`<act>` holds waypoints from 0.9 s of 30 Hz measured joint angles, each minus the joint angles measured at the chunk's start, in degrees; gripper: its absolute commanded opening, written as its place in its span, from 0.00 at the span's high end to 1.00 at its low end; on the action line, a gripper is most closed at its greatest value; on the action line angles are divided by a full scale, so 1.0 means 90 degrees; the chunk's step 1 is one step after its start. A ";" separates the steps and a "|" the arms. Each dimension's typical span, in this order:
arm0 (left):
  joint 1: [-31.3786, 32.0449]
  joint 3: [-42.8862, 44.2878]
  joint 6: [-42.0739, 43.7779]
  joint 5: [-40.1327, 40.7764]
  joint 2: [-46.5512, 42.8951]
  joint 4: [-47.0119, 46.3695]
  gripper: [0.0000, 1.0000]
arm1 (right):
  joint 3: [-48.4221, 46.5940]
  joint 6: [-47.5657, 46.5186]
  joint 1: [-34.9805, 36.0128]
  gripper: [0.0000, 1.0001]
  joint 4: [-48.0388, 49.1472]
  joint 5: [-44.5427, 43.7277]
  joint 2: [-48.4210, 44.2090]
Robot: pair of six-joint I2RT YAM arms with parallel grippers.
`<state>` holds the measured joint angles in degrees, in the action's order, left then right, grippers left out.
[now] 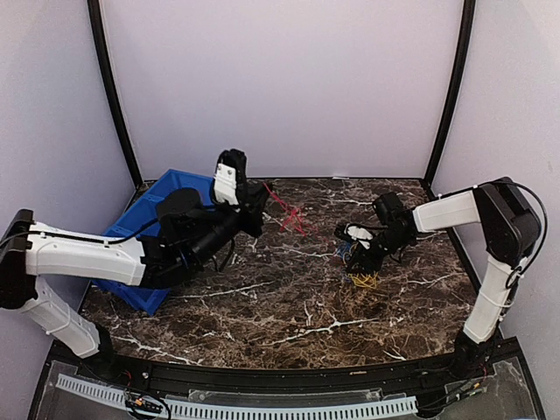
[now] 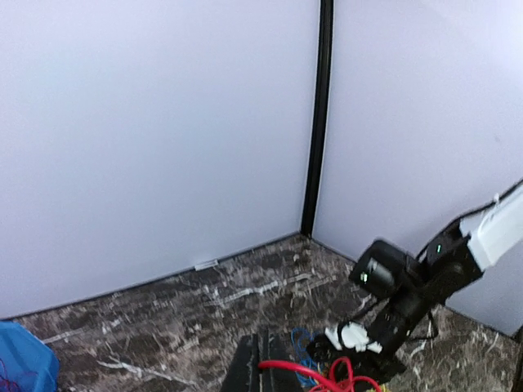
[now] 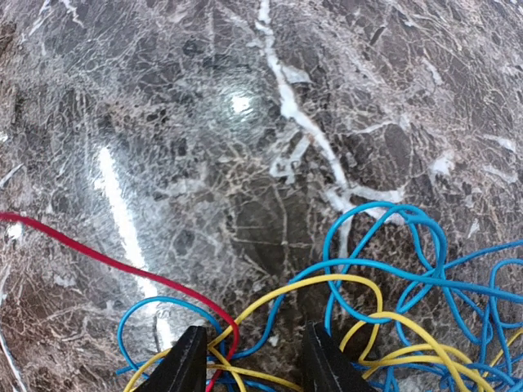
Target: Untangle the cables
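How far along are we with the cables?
Nothing is fully free yet. In hand: the left hand grips the red cable, lifted off the table, but its far end runs in among the others. The right hand is open, down over the blue cable and yellow cable. Left to do: those two loop through each other, and the red needs pulling clear.

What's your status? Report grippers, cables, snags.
Left gripper shut on red cable, held high. Right gripper open, low over blue cable and yellow cable, both tangled. Red cable runs into that tangle.
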<state>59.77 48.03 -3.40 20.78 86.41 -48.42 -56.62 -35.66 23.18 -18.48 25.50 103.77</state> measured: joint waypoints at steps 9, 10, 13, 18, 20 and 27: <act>0.0000 0.2288 0.0758 0.0699 -0.2715 0.1967 1.00 | -0.0376 0.0177 -0.0328 0.54 0.0007 0.0032 0.0304; -0.0002 0.2465 0.0797 0.0719 -0.2948 0.2081 1.00 | -0.0376 0.0185 -0.0345 0.54 0.0007 0.0039 0.0304; -0.0002 0.2596 0.0804 0.0772 -0.3485 0.2244 1.00 | -0.0381 0.0197 -0.0355 0.53 0.0000 0.0046 0.0304; 0.0000 0.2120 0.0457 0.0364 -0.3266 0.2764 1.00 | -0.0386 0.0211 -0.0355 0.49 -0.0051 0.0061 0.0277; -0.0002 0.1960 0.0219 -0.0051 -0.2783 0.3126 1.00 | -0.0384 0.0216 -0.0359 0.46 -0.0182 0.0041 0.0199; 0.0002 0.1360 -0.0619 -0.1141 -0.1836 0.3572 1.00 | -0.0563 0.0165 -0.0386 0.38 -0.1285 0.0168 -0.0648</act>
<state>59.79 60.27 -8.97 10.50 69.89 -16.27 -61.69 -34.17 19.70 -30.04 27.00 97.93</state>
